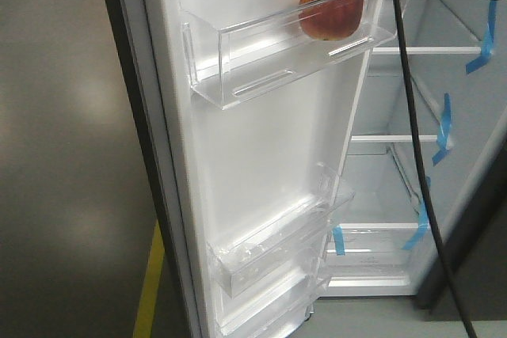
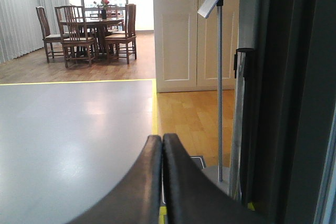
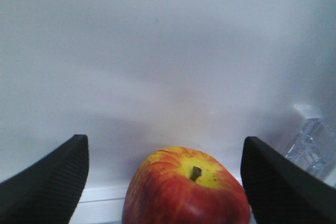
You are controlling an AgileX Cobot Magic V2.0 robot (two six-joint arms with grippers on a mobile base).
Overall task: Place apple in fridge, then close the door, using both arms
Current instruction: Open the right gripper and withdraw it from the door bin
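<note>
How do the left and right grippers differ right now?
The left gripper is shut tight; the right gripper is open wide. The left holds nothing and faces the grey floor; the right straddles the apple without touching it, facing the door. Both are black.

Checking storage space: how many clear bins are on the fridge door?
3. The top bin holds the apple; the second bin sits low on the door; the third bin is just beneath, partly cropped. Any higher up would be out of view.
</note>
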